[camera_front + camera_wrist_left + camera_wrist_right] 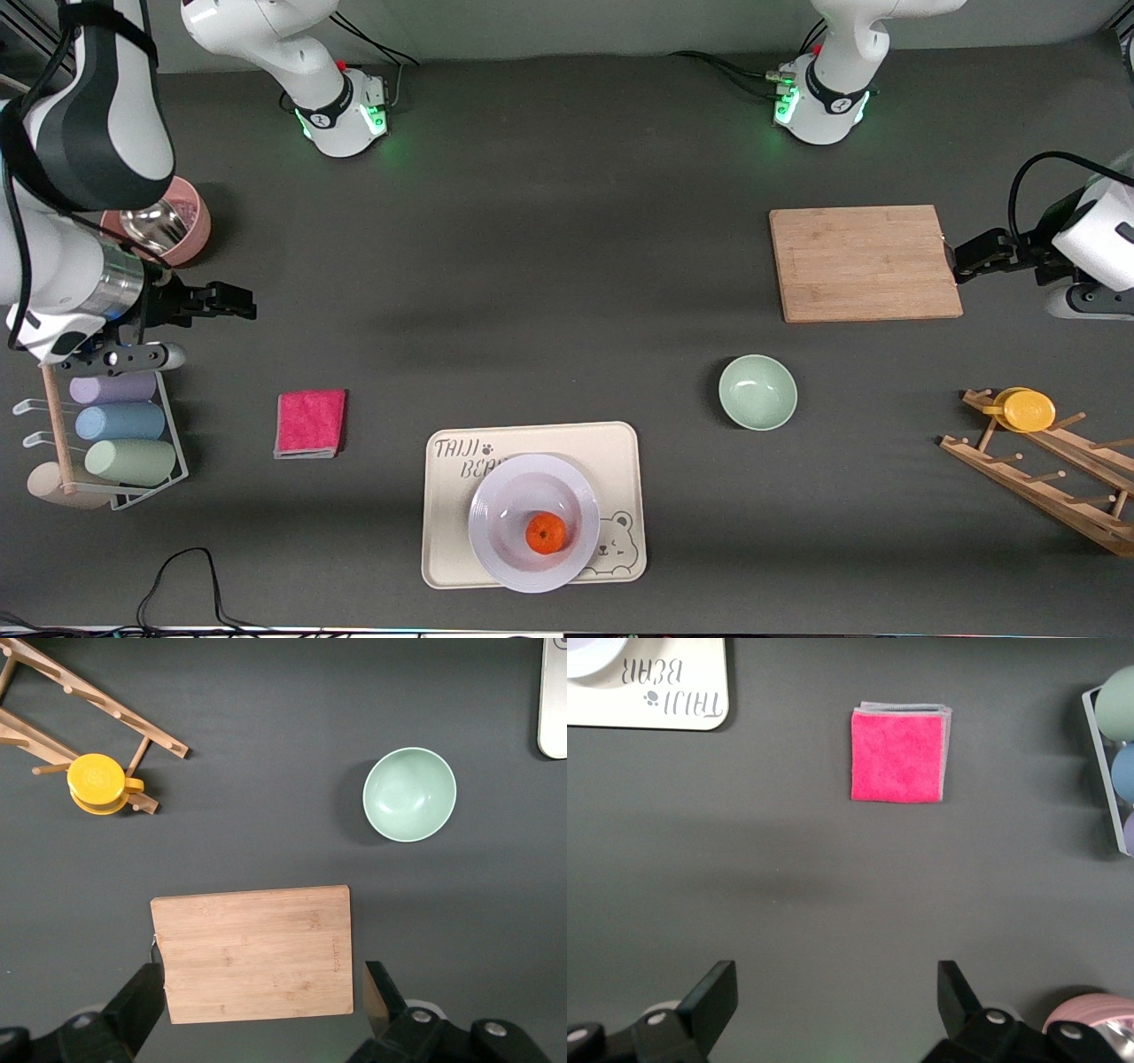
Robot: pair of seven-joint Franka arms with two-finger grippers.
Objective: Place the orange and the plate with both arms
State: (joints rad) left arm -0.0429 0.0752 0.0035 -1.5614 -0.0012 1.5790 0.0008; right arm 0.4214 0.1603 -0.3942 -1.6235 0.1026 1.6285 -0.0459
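The orange lies in the white plate, which sits on the cream bear tray near the front edge of the table. A sliver of the plate and the tray show in the right wrist view. My left gripper is open and empty, over the edge of the wooden cutting board; in the left wrist view its fingers straddle the board. My right gripper is open and empty over bare table; the right wrist view shows the same.
A pale green bowl stands between board and tray. A pink cloth lies beside the tray. A pink steel-lined bowl and a rack of pastel cups are at the right arm's end. A wooden rack with a yellow dish is at the left arm's end.
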